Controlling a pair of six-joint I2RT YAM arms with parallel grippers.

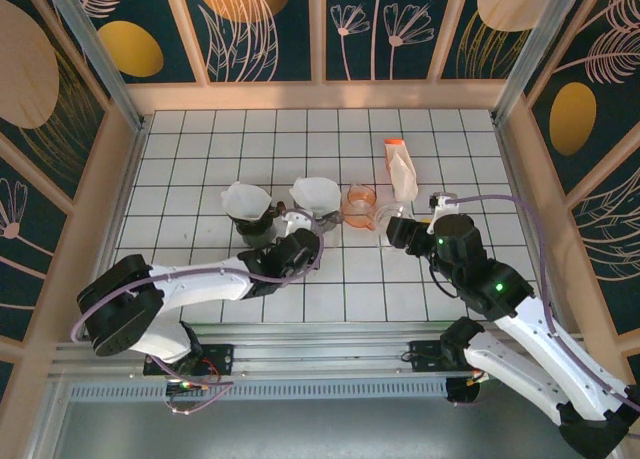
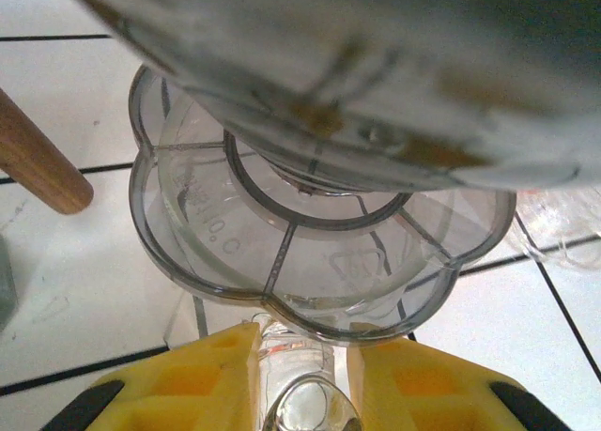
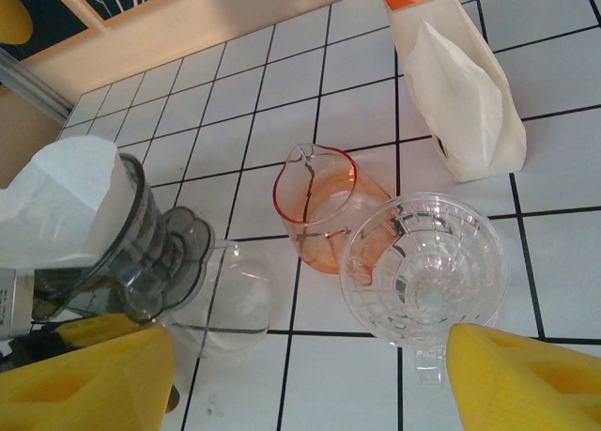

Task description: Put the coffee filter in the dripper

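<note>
A white coffee filter (image 3: 66, 196) sits in a smoky grey dripper (image 3: 141, 253) that leans over with its flower-shaped foot (image 2: 282, 253) turned toward my left wrist camera. In the top view this filter (image 1: 315, 192) is at mid-table. My left gripper (image 2: 302, 375) (image 1: 300, 237) is shut on the clear handle (image 2: 305, 356) under that foot, with both yellow pads against it. An empty clear dripper (image 3: 423, 271) (image 1: 390, 219) stands right of it. My right gripper (image 3: 305, 384) (image 1: 402, 231) hovers open just in front of the clear dripper with nothing between its fingers.
A second filter sits in a dark dripper (image 1: 246, 207) to the left, and a wooden handle (image 2: 38, 159) lies close by. An orange pitcher (image 3: 319, 206), a clear glass vessel (image 3: 225, 300) and a bag of filters (image 3: 460, 93) crowd the middle. Wooden walls (image 1: 320, 94) ring the tiled table.
</note>
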